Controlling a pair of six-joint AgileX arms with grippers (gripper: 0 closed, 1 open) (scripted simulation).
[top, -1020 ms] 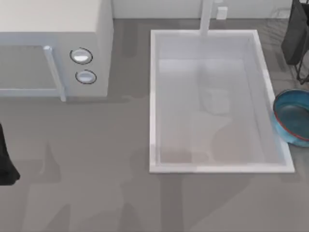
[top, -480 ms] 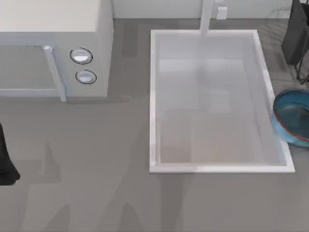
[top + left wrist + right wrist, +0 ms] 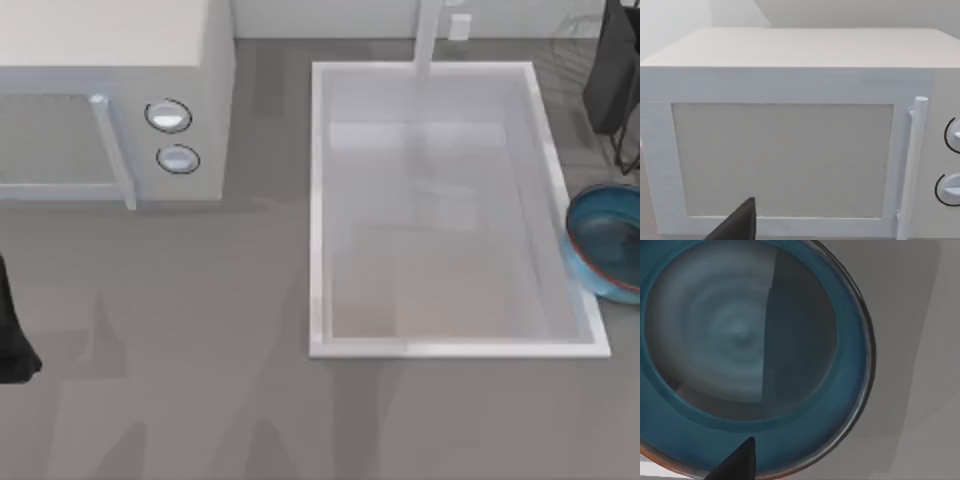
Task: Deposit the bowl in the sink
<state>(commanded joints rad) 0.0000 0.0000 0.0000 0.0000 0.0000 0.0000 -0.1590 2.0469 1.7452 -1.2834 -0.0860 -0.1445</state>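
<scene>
**Bowl Yet Outside Sink; Right Arm Closing In From Above**

Over the preceding second the bowl point(image 3: 606, 243) and the sink point(image 3: 318, 210) held their places in the top view; only the shadows cast inside the basin faded, and a dark shadow appeared on the bowl's inner face. This was judged to mean the right arm was moving over the bowl, with no grasp made and the deposit not begun.

The bowl sat on the table point(image 3: 200, 330) at the right edge, touching or just beside the sink's right rim, outside the basin. The right wrist view looked almost straight down into the bowl point(image 3: 745, 340), with one dark tip of the right claw point(image 3: 737, 460) over its near rim. Whether its fingers were apart or together could not be told.

The left claw point(image 3: 737, 222) was parked facing the microwave point(image 3: 785, 135); its state likewise could not be told.
</scene>
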